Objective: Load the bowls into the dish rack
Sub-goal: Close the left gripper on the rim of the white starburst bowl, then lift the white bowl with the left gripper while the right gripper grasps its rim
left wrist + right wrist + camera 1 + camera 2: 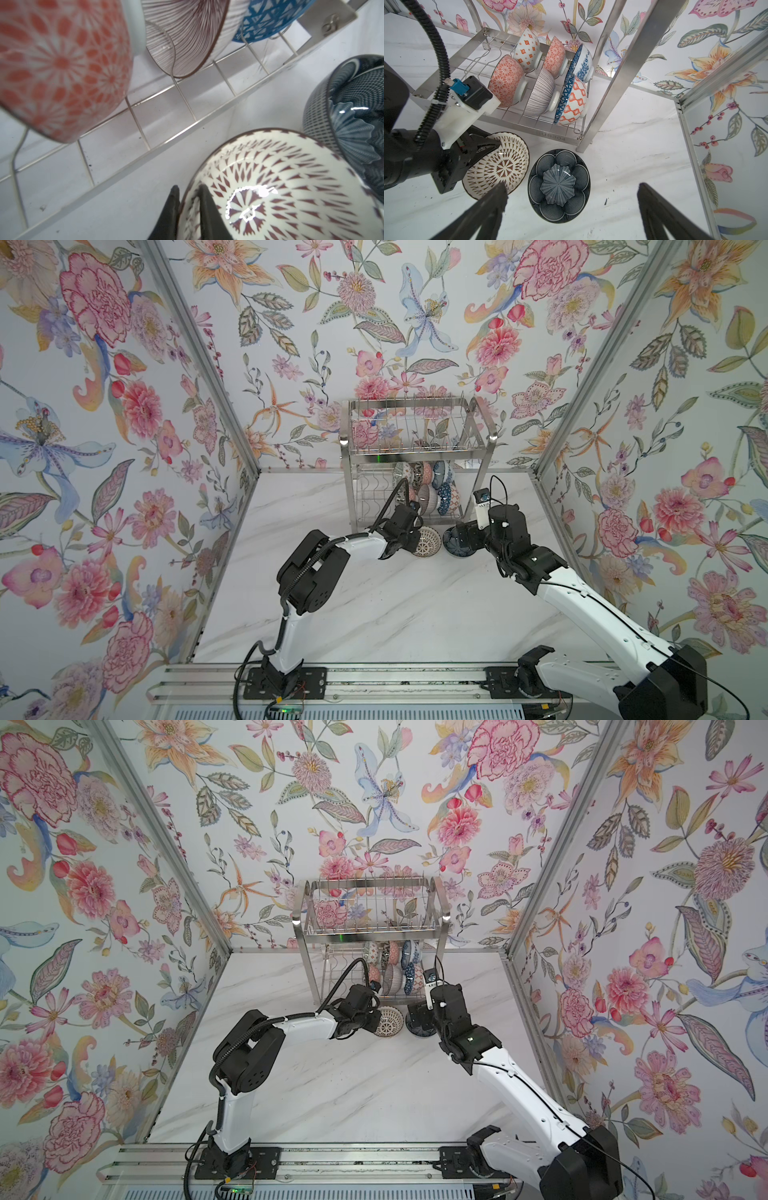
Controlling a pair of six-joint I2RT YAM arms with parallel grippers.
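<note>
A white bowl with a brown diamond pattern [280,187] [500,166] sits on the table in front of the dish rack [415,452] [370,934]. My left gripper [189,187] is shut on its rim, one finger inside and one outside. Beside it lies a dark blue bowl [559,185] [353,124], mouth up. My right gripper [571,187] hovers open over it, with nothing between its fingers. Both top views show the white bowl [428,541] [388,1022]. Several bowls stand on edge on the rack's lower shelf, among them a coral one [62,66].
The rack's front bar [550,137] and right leg [612,83] stand just behind the two bowls. The rack's upper shelf [411,427] shows upright prongs. Floral walls close in the marble table [374,614] on three sides.
</note>
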